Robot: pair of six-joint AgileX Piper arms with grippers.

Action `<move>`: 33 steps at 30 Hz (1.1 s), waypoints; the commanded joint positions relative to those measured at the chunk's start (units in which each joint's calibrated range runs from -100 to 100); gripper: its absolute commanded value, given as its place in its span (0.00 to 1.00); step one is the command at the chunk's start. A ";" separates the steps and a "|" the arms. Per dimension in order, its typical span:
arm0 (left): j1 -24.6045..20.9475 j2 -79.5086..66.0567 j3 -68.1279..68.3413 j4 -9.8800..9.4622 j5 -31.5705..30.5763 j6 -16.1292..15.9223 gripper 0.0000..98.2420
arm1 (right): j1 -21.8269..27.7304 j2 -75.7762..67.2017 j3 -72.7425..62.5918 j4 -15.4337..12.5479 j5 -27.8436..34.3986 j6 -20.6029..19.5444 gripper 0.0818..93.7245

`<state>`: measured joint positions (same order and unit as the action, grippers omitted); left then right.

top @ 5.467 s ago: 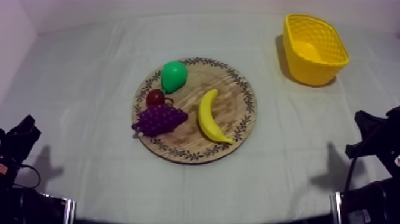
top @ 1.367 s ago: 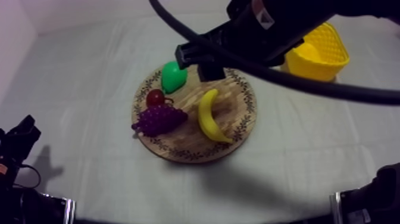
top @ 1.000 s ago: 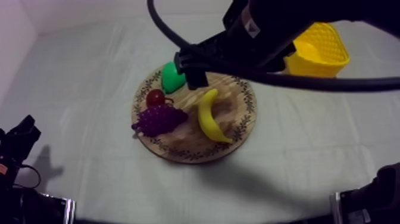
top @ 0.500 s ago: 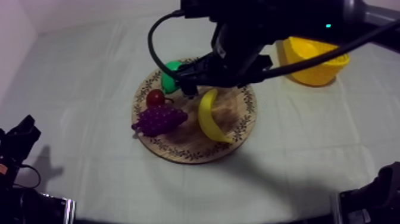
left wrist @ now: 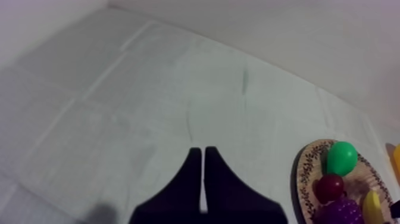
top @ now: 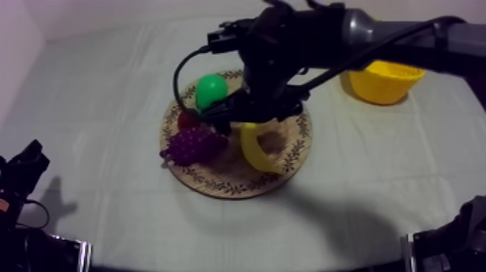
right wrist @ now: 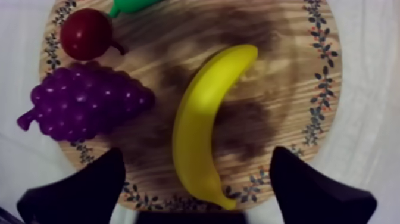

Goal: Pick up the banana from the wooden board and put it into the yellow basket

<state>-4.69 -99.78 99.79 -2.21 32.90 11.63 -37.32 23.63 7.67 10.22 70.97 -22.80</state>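
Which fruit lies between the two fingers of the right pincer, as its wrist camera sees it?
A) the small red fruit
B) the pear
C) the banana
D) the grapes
C: the right pincer stands open above the wooden board, and the banana lies between its fingers, not yet gripped.

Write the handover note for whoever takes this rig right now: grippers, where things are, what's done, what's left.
Left gripper: shut on nothing, over bare cloth.
Right gripper: open above the board, one finger on each side of the banana, not gripping it.
Basket: on the cloth off to the board's right.
Done: approach to the banana.
Left: close on the banana, lift it, carry it to the basket, release.
Grapes, pear and small red fruit share the board; leave them.
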 commanded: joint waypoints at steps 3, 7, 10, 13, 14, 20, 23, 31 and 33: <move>0.02 -0.05 -0.01 0.03 0.00 0.02 0.00 | 0.25 3.04 -1.27 -0.34 -0.48 0.15 0.72; 0.02 -0.05 -0.01 0.03 0.00 0.01 0.00 | 0.56 5.80 -2.51 -0.24 -1.59 0.17 0.70; 0.02 -0.05 -0.01 0.03 0.00 0.00 0.00 | 0.97 7.87 -3.58 -0.30 -2.32 0.27 0.69; 0.02 -0.05 -0.01 0.03 0.00 0.00 0.00 | 1.32 9.99 -4.82 -0.32 -2.71 0.47 0.67; 0.02 -0.05 -0.01 0.03 0.00 0.01 0.00 | 1.44 10.68 -5.26 -0.28 -2.79 0.52 0.66; 0.02 -0.05 -0.01 0.03 0.00 0.02 0.00 | 2.13 14.12 -6.79 -0.13 -3.59 0.79 0.61; 0.02 -0.05 -0.01 0.03 0.00 0.02 0.00 | 2.26 15.87 -8.04 -0.03 -3.56 1.13 0.58; 0.02 -0.05 -0.01 0.03 0.00 0.00 0.00 | 2.63 18.79 -10.49 0.33 -3.34 1.64 0.35; 0.02 -0.05 -0.01 0.03 0.00 0.01 0.00 | 2.63 19.02 -10.67 0.54 -3.46 1.58 0.28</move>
<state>-4.69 -99.78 99.79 -2.21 32.90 11.63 -34.75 42.34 -3.16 9.97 66.89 -21.18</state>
